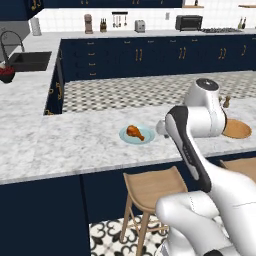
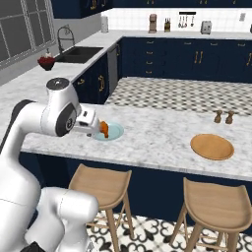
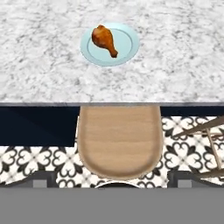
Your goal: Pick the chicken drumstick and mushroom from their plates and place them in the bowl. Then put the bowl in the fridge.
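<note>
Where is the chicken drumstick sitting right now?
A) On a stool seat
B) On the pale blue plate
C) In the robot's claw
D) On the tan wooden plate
B: the drumstick lies on the pale blue plate on the marble counter, with nothing gripping it; the tan plate farther along the counter carries no drumstick.

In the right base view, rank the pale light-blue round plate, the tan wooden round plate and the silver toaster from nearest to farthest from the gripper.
Measured from the gripper:
1. Pale light-blue round plate, just beside the hand at the counter's near edge, carrying the chicken drumstick.
2. Tan wooden round plate, farther right along the same counter.
3. Silver toaster, on the back counter across the kitchen.
</note>
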Controlling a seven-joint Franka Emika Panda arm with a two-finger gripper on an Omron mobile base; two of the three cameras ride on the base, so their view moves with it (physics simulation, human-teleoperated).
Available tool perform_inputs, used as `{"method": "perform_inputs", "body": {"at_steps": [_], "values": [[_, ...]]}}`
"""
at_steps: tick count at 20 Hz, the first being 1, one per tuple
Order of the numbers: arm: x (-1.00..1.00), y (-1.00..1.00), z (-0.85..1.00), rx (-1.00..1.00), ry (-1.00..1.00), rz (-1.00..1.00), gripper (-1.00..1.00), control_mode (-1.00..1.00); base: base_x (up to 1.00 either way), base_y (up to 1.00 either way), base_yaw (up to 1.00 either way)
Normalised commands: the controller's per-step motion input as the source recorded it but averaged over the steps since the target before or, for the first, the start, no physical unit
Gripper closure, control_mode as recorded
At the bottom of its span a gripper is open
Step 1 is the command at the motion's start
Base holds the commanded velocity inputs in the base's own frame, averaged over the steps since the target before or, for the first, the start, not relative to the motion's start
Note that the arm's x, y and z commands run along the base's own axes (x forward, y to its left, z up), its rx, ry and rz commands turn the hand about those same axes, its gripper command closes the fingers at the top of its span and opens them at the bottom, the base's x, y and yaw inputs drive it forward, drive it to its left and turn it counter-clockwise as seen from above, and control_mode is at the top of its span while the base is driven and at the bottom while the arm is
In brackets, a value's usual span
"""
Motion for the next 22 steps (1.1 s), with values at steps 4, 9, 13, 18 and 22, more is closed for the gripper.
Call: {"method": "perform_inputs", "body": {"at_steps": [4,9,13,18,22], "values": [[1.0,0.13,-0.26,-0.1,0.09,0.08,-1.0,-1.0,0.0,0.0,0.0],[1.0,0.01,-0.44,-0.12,0.07,0.0,-1.0,-1.0,0.0,0.0,0.0],[1.0,0.0,-0.5,-0.02,0.1,0.07,-1.0,-1.0,0.0,0.0,0.0],[1.0,0.01,-0.33,0.0,0.19,0.11,-1.0,-1.0,0.0,0.0,0.0],[0.79,0.23,-0.29,0.0,0.17,0.09,-1.0,-1.0,0.0,0.0,0.0]]}}
